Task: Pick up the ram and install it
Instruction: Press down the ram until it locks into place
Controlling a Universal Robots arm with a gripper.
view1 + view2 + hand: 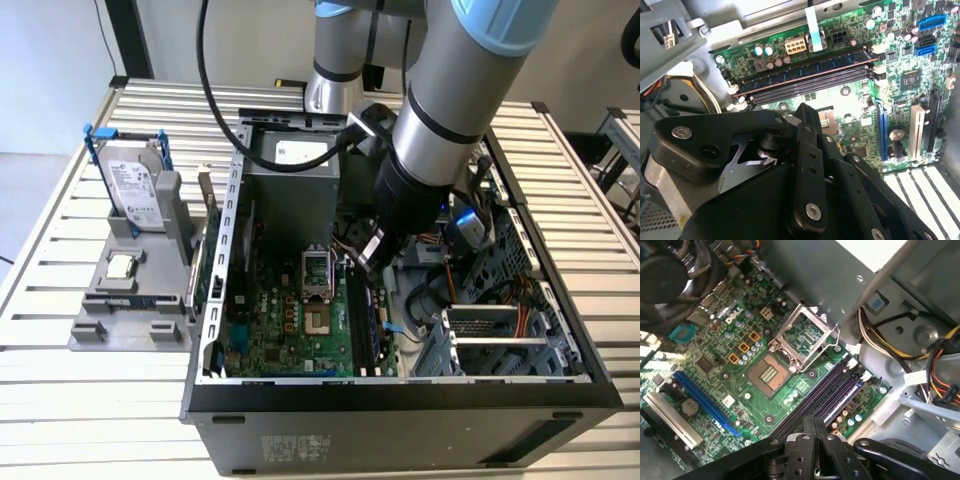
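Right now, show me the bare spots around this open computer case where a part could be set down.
Free: the slatted table between the grey holder and its near edge, at the exterior view's left, and the strip past the case at the exterior view's right. Crowded: inside the case, where the arm hangs over the motherboard.

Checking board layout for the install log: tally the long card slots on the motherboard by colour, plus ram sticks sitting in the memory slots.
Long blue plastic card slot: 1
Long white plastic card slot: 1
Long black plastic card slot: 1
Dark blue-green ram stick with black chips, in a memory slot: 1
Total: 4
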